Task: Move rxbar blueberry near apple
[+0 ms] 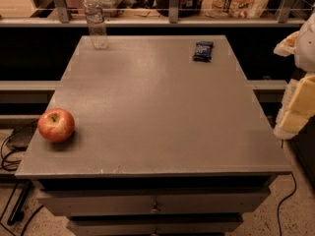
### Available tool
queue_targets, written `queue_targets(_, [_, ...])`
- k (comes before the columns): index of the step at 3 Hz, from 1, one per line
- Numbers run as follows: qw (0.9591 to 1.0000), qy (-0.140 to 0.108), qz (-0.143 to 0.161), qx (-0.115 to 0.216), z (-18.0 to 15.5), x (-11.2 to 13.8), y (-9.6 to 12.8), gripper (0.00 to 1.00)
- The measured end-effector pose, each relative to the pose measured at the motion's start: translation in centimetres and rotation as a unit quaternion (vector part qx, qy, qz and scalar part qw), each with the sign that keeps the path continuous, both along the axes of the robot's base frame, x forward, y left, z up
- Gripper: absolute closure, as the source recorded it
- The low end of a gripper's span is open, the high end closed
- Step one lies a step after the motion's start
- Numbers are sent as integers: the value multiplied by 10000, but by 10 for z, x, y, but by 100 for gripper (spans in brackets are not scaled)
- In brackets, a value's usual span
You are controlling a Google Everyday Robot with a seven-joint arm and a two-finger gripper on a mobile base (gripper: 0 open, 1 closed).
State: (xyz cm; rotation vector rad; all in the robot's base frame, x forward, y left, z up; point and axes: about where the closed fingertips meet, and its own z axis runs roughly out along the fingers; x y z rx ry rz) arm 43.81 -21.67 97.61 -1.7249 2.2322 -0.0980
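**Blueberry bar pickup not started yet, reach comes first**

So the task is at its very first step. The small flat dark navy-blue wrapped rxbar blueberry (203, 50) lies flat near the far right corner of the grey flat-topped worktop (157, 112). The round red apple with yellowish patches (56, 125) sits well apart from it, at the near left edge. That's pretty much the whole diagonal between them. Nothing touches the bar.

The robot's cream-and-yellow gripper (298, 104) hangs off the right side of the worktop, partly cut off by the frame edge. It's beside the surface, not over it, and I honestly can't tell whether the jaws are apart or together from this angle.

My read on the next move: swing in over the far right corner, line the jaws up across the bar's narrow side, and come straight down, since it's thin and sits flush on the surface. Then it's a long carry toward the near left. The clear plastic water bottle (96, 18) stands at the far left corner, out of that path, so it shouldn't matter.
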Motion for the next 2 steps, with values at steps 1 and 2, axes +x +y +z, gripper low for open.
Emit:
queue_targets(1, [10000,-1,0,0,0,0,0,0])
queue_targets(2, [9996,-201,-93,200,2,7,-5,0])
